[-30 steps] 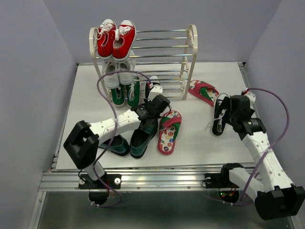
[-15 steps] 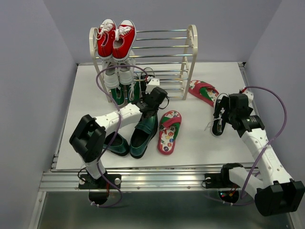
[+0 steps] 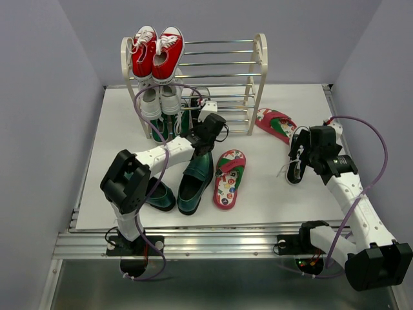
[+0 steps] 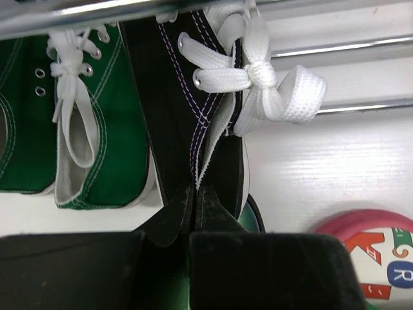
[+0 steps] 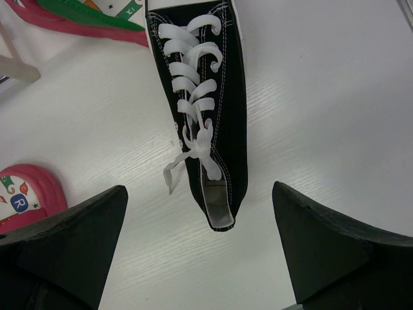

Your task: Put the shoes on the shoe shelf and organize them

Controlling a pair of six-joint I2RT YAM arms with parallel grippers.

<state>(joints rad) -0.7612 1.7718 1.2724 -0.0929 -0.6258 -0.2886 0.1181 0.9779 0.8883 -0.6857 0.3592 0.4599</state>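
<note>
Partly, at best, is the task judged done: only three of the six pairs are fully shelved. One black sneaker [image 4: 187,97] is clamped by its heel in the left gripper [image 4: 193,216] and is held at a low tier of the shoe shelf [image 3: 260,58], just beside a green sneaker [image 4: 110,129]. Its mate [image 5: 206,123] is seen lying on the table [image 3: 271,187] under the right gripper [image 5: 199,190], whose fingers are spread wide with nothing held. The green loafers [image 3: 195,182] and red flip-flops [image 3: 228,178] are left on the table. The held sneaker is made of black canvas, pale-stitched, with white laces tied in a bow.
</note>
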